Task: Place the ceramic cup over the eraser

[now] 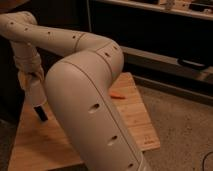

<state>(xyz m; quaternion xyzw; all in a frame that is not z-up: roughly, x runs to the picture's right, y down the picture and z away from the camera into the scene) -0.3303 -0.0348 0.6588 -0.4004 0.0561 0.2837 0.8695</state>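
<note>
One claw point(40, 110), at the far left of the view, hanging low over the left edge of the worktop point(135, 117); it is clenched, but we cannot tell whether it holds anything. Directly above it, one cream, wrinkled-looking mass at the wrist. We cannot say if this is the arm's own covering or the ceramic cup, so we record the cup as not positively located. Eraser: located. One small black block shows on the worktop just below the claw, and much of the worktop is hidden. One arm point(85, 105), cream with dark slots, bending through the middle of the view and covering the centre of the worktop. One thin orange object point(118, 96), lying flat on the bare wood just right of the arm, well apart from the claw. One worktop, light wooden boards, standing on a speckled floor point(185, 127). One long dark shelf point(165, 56) behind. Status, as we judge it: no cup is seen standing upturned over anything on the visible wood, so the placing is entered as not yet done; lowering the cup over the eraser remains outstanding.
</note>
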